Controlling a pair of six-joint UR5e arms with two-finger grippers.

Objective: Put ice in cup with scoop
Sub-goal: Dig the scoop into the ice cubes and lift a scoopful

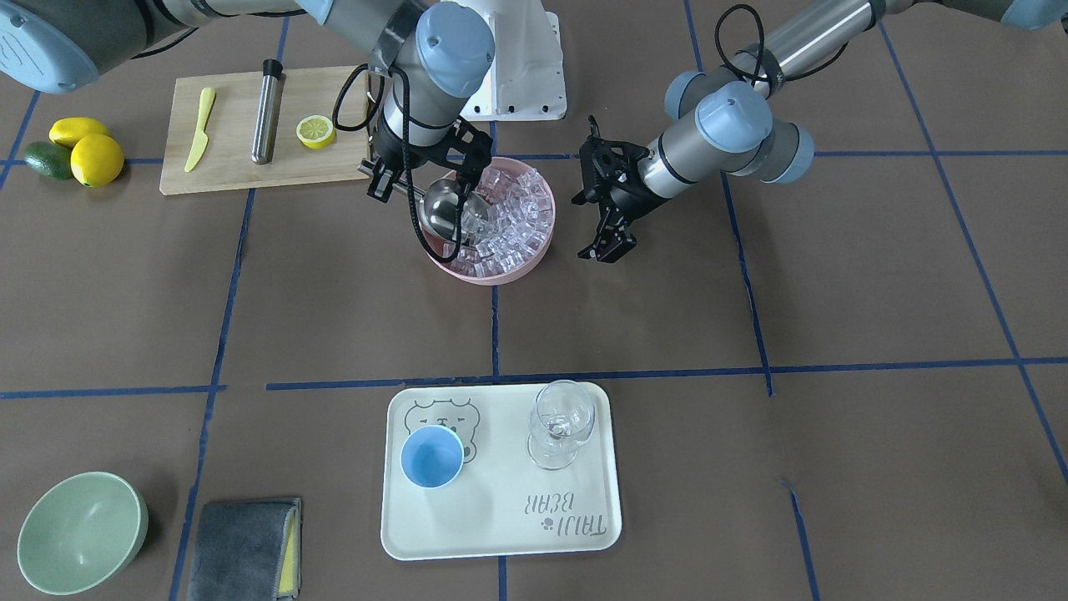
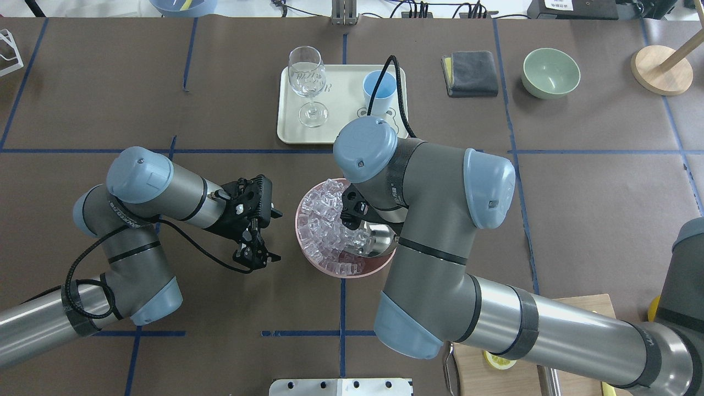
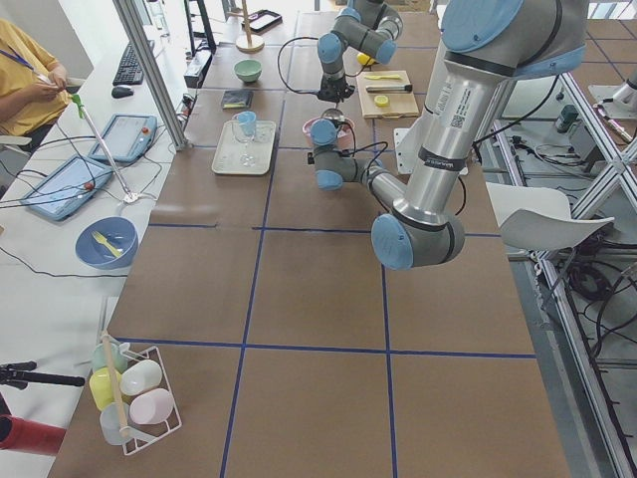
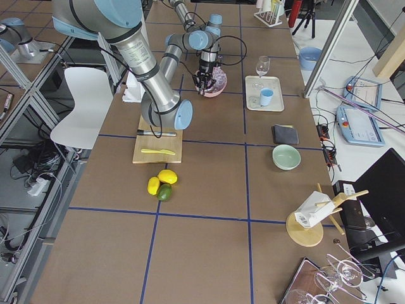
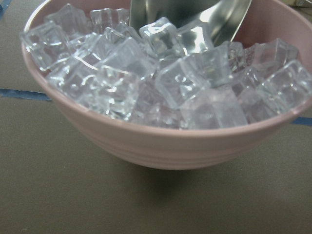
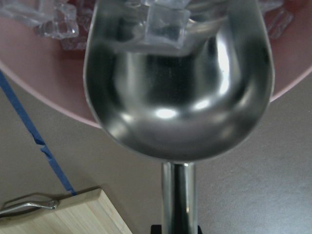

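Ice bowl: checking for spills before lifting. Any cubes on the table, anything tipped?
Nothing stands out. The ice is all inside the pink bowl with the scoop, none on the table around it; cup and stemmed glass stand upright on the tray.

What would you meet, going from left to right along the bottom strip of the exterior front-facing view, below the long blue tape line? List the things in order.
green bowl → grey cloth → light-blue cup → stemmed glass
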